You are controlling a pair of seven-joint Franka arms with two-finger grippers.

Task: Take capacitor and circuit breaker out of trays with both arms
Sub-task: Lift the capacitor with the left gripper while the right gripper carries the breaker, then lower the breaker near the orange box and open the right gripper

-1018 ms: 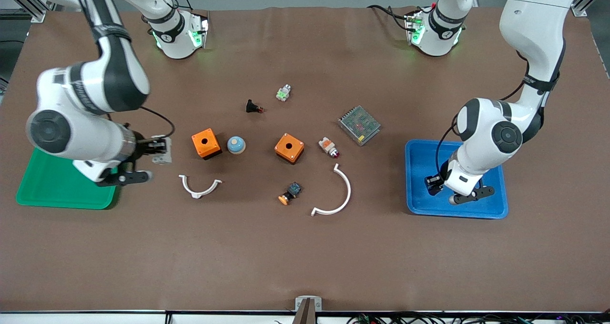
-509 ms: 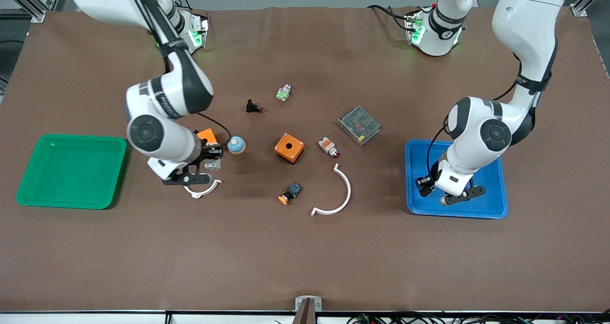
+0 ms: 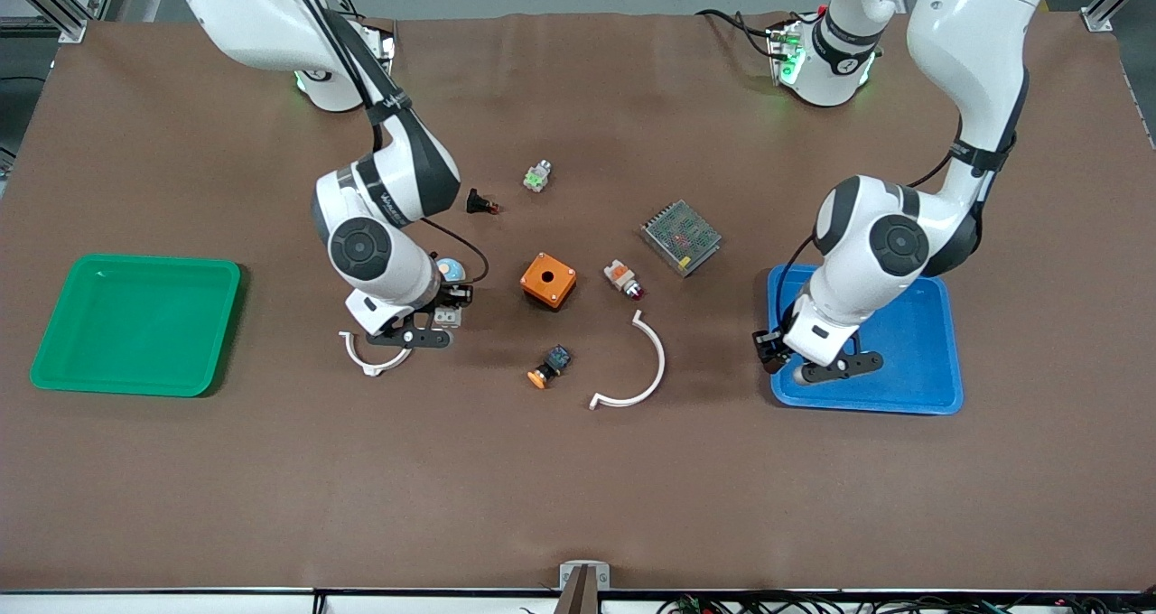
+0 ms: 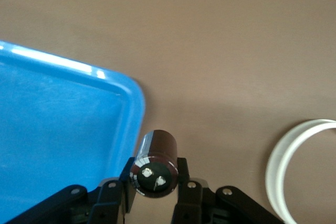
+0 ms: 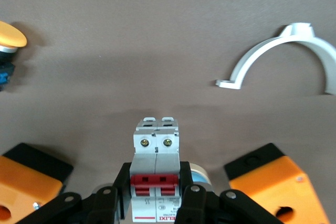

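The left gripper (image 3: 766,350), clamped on the capacitor (image 4: 155,164), has just crossed the blue tray's (image 3: 912,397) rim. The right gripper (image 3: 449,314), clamped on the breaker (image 5: 155,174), has carried it clear of the green tray (image 3: 135,325) to the clutter; both need setting down.

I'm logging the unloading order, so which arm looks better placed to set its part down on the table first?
Probably right: the right gripper holds the circuit breaker over open table; the left gripper's capacitor hangs at the blue tray rim.

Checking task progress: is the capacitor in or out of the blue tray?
Nearly out. The left gripper, shut on the capacitor, holds it at the blue tray corner rim, over bare table.
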